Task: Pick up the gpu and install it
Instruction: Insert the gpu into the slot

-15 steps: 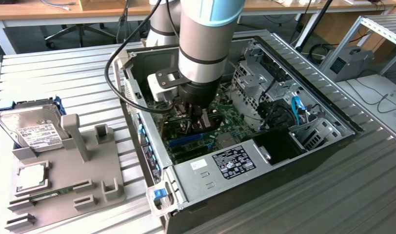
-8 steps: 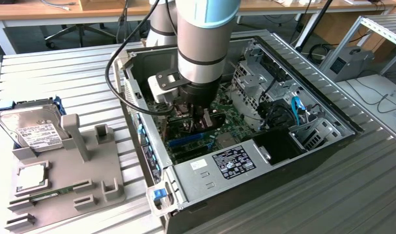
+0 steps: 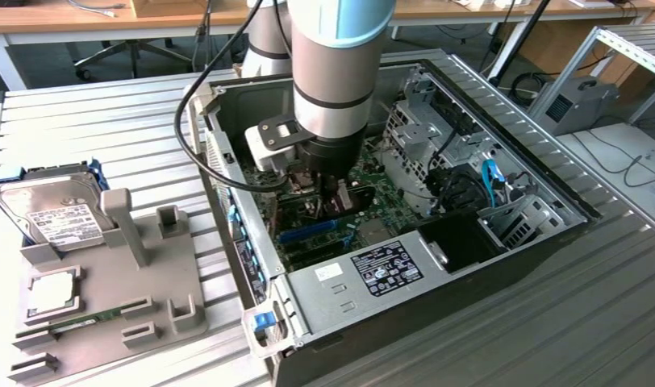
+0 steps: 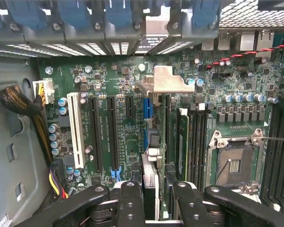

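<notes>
The gpu [image 4: 156, 161] shows edge-on in the wrist view, a thin card with a silver bracket [image 4: 166, 81] at its far end. My gripper [image 4: 156, 201] is shut on it, one black finger [image 4: 131, 201] on each side. The card stands upright just over the green motherboard [image 4: 128, 142], in line with the long expansion slots. In the exterior view the arm reaches straight down into the open computer case [image 3: 306, 298], and the gripper [image 3: 333, 197] with the gpu [image 3: 352, 201] sits low over the board.
A white slot [image 4: 75, 130] and black slots [image 4: 95, 135] lie beside the card, and an open CPU socket [image 4: 234, 163] on the other side. Cables [image 4: 19, 101] run along the case wall. Outside the case a grey fixture [image 3: 123, 306] holds a hard drive [image 3: 53, 214] and a memory stick [image 3: 85, 321].
</notes>
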### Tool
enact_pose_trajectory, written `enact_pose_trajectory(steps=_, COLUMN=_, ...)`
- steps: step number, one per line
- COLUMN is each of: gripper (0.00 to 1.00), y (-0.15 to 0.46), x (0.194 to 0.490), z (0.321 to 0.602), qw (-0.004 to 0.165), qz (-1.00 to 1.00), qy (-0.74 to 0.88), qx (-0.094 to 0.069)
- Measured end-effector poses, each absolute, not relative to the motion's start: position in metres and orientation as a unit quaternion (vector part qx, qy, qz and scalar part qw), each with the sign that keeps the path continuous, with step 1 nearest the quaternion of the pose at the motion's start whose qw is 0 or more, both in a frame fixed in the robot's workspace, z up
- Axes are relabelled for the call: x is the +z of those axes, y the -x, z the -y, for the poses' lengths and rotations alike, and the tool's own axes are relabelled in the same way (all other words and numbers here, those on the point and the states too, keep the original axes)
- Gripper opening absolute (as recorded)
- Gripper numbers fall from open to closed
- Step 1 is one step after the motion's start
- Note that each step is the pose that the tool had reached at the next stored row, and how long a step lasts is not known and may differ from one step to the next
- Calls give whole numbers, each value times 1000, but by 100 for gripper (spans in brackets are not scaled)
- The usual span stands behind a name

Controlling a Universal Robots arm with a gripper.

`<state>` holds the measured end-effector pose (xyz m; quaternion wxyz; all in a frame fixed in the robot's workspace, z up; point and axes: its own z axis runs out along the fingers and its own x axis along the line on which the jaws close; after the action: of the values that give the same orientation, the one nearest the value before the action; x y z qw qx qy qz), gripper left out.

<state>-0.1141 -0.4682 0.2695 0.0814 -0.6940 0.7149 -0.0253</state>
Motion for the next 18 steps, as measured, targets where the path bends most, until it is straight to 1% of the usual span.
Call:
enact_pose_trajectory(steps=2, gripper=29, y=116, x=269, z=468, qw=80, qz=-715, qy=694, qx=-27)
enact_pose_trajectory(steps=5, gripper=29, y=121, x=268, z=467, qw=73, qz=-715, qy=695, qx=-34)
enact_pose_trajectory(steps=18, gripper=29, y=138, x=264, z=465, qw=72, qz=-715, qy=695, qx=-35)
